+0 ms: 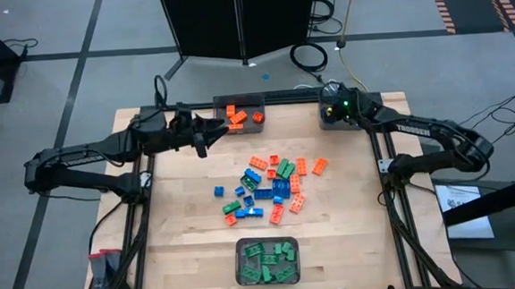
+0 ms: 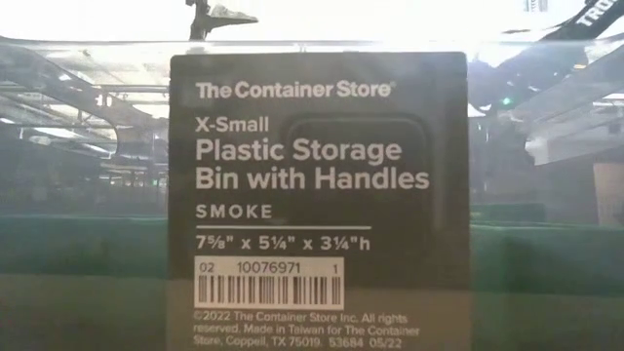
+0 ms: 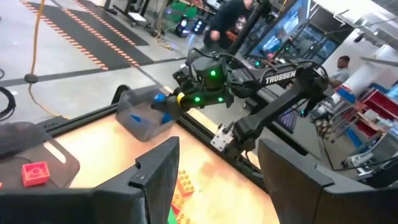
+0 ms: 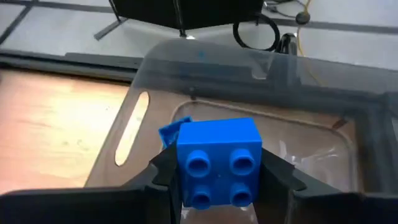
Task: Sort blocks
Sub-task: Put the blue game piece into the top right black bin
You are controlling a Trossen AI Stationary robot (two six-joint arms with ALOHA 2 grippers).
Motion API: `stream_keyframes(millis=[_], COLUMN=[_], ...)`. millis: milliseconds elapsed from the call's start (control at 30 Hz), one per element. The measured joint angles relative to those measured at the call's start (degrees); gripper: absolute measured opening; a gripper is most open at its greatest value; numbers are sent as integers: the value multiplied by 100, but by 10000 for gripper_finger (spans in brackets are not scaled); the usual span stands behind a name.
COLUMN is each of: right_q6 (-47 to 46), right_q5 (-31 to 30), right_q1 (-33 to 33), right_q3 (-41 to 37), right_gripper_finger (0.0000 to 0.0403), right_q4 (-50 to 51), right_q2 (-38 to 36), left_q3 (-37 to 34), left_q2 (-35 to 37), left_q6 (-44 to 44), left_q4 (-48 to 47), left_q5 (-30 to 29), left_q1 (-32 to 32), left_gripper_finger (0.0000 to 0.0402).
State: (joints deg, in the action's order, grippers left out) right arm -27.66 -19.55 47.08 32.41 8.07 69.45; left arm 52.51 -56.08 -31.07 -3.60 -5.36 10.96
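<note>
Wooden table (image 1: 192,247), right claw (image 4: 217,186) gripping blue block (image 4: 217,158)

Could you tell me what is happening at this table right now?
Two robot arms are sorting toy bricks by colour into bins. The right hand holds a blue brick over the far right bin. The left hand is open and empty beside the far bin with orange bricks. The near bin holds green ones, and a mixed pile remains mid-table.

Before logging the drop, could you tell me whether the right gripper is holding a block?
Yes: the right gripper is shut on a blue block.
</note>
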Motion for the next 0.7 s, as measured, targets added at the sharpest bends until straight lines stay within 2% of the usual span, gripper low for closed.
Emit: stream_keyframes(millis=[300, 367, 533, 600, 700], right_q6=[-321, -317, -278, -217, -27], right_q5=[24, 26, 39, 152, 405], right_q1=[53, 53, 53, 53, 53], right_q3=[8, 8, 8, 30, 189], right_gripper_finger=[122, 149, 257, 281, 296], right_q4=[-9, -11, -23, 3, 15], right_q2=[585, 606, 606, 606, 580], left_q3=[0, 0, 0, 0, 0], left_q2=[1, 1, 1, 1, 1], left_q6=[-4, -4, -2, 9, 32], left_q4=[-14, -23, -61, -61, -69], left_q5=[-10, -10, -10, -10, -8], left_q1=[-2, -2, -2, -2, -2], left_gripper_finger=[219, 219, 219, 219, 219])
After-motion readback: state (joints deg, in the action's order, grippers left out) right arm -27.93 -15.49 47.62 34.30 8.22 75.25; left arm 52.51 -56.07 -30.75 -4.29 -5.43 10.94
